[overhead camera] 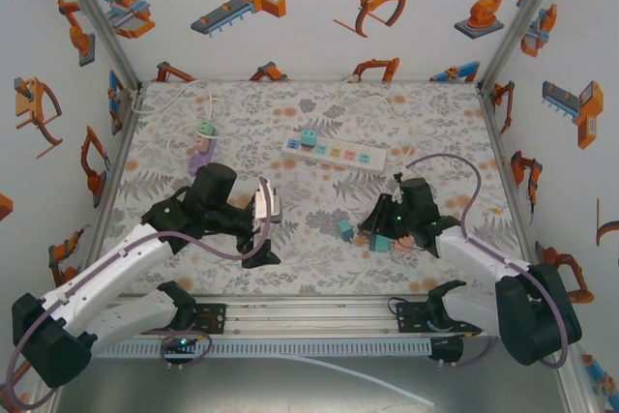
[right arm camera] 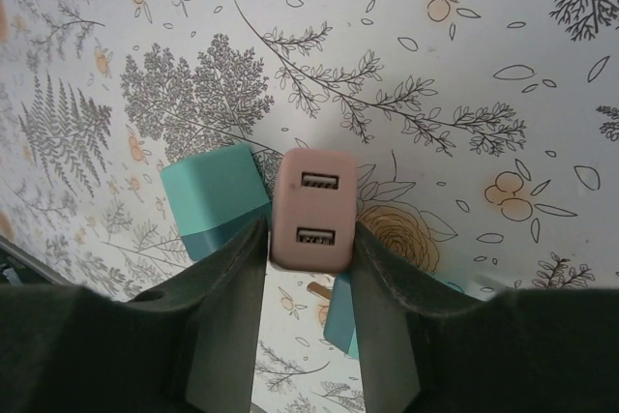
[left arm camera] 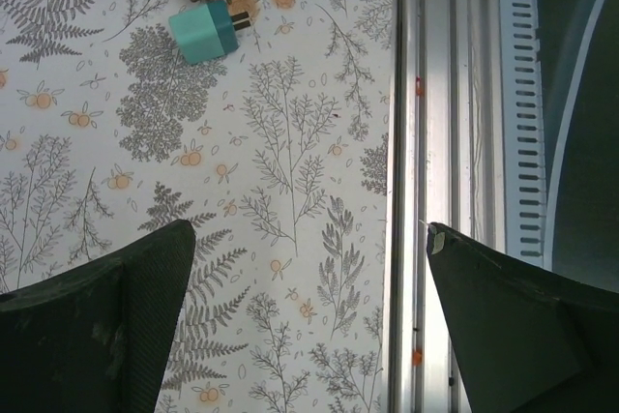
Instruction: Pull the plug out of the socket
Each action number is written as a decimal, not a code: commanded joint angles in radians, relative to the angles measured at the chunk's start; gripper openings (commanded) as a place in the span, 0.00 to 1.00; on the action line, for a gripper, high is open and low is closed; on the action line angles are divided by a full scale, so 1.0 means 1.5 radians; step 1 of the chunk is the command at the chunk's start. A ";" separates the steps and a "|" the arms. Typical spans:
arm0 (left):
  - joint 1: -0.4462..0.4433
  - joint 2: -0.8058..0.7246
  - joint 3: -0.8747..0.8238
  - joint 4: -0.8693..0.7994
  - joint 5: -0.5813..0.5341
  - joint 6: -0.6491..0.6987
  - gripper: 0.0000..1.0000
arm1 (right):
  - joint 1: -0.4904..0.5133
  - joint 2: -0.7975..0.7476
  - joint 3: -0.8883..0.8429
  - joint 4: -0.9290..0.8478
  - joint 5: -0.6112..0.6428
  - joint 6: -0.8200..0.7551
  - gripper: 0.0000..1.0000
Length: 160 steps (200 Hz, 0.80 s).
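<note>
Right gripper (right arm camera: pixel 309 239) tipped down low, fingers clamped on a pink plug (right arm camera: pixel 311 191), teal plug (right arm camera: pixel 215 198) just beside at its 9 o'clock, left gripper (left arm camera: pixel 309 234) hovering spread apart, power strip (overhead camera: pixel 336 152) well apart at 12 o'clock

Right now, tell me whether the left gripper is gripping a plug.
No, in the left wrist view the left gripper is open, with bare floral table cover showing across the gap.

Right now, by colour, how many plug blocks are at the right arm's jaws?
Teal plug blocks: 2
Pink plug block: 1, clamped between the jaws
Total: 3
</note>
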 commanded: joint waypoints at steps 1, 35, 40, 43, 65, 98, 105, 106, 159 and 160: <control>-0.007 0.002 0.019 0.019 0.000 -0.002 0.97 | -0.002 0.001 0.015 -0.020 0.023 -0.016 0.44; -0.009 0.010 0.021 0.029 -0.014 -0.003 0.97 | -0.002 -0.011 0.045 -0.085 0.047 -0.037 0.52; -0.010 0.012 0.022 0.029 -0.016 -0.003 0.97 | -0.002 -0.015 0.049 -0.097 0.052 -0.040 0.53; -0.010 0.012 0.023 0.031 -0.018 -0.004 0.97 | -0.002 -0.018 0.053 -0.103 0.056 -0.042 0.53; -0.009 0.018 0.024 0.053 -0.029 -0.026 0.97 | -0.002 -0.051 0.071 -0.147 0.086 -0.054 0.56; -0.014 0.020 0.009 0.134 -0.064 -0.090 0.97 | -0.002 -0.122 0.120 -0.184 0.125 -0.090 0.59; -0.016 0.020 0.005 0.150 -0.076 -0.103 0.97 | -0.002 -0.137 0.134 -0.182 0.129 -0.106 0.59; -0.016 0.019 0.004 0.151 -0.079 -0.104 0.97 | -0.002 -0.139 0.136 -0.181 0.129 -0.108 0.59; -0.014 0.049 0.007 0.276 -0.274 -0.320 0.97 | 0.000 -0.219 0.083 0.204 0.072 -0.330 0.62; -0.014 0.050 0.008 0.279 -0.281 -0.330 0.97 | 0.000 -0.218 0.081 0.215 0.069 -0.336 0.62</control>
